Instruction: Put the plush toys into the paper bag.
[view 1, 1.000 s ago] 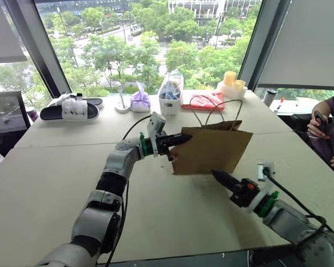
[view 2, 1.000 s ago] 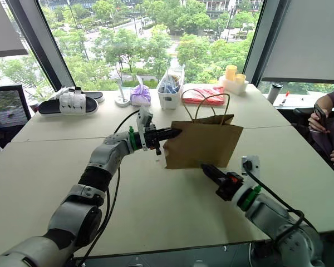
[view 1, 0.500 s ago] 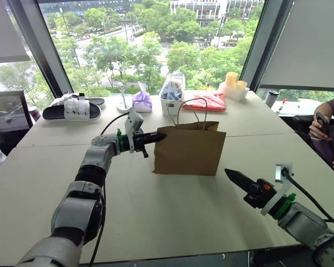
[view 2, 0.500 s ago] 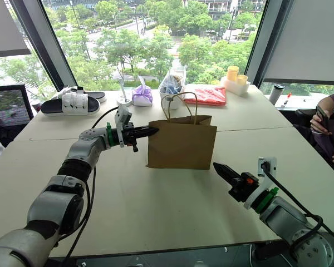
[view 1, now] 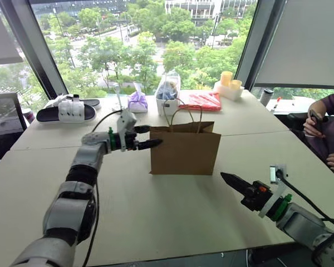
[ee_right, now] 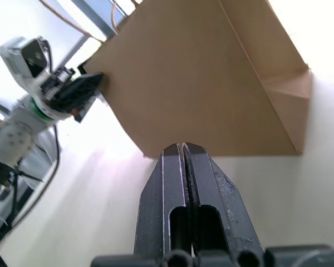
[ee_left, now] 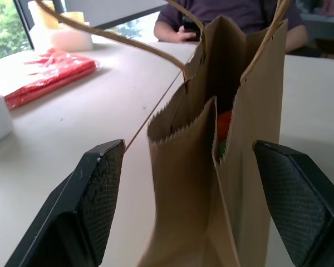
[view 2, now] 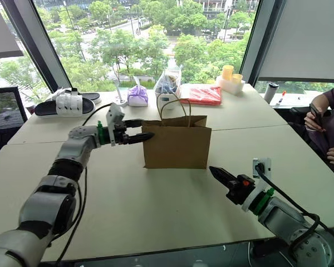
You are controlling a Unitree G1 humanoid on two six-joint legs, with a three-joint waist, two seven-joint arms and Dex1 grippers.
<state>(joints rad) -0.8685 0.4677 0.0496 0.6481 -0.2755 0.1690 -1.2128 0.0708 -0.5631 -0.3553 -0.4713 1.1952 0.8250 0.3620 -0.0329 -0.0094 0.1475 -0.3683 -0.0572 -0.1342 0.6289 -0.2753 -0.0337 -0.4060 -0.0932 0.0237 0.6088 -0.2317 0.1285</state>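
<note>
Paper bag (view 1: 185,148) stands upright on your pale surface (view 1: 156,206), one bag with two cord handles, its mouth open upward; through that mouth your left wrist view shows an orange and a green scrap of the plush toys (ee_left: 223,132) down inside, too little for you to count them. Your left claw (view 1: 150,137) is spread wide just beside the bag's upper left edge, gripping nothing, while your right claw (view 1: 227,179) is pinched closed and empty, apart from the bag's lower right corner. Bare surface lies open in front of the bag and to both its sides, with clutter confined to the far edge by the window, and you can read no writing anywhere.
</note>
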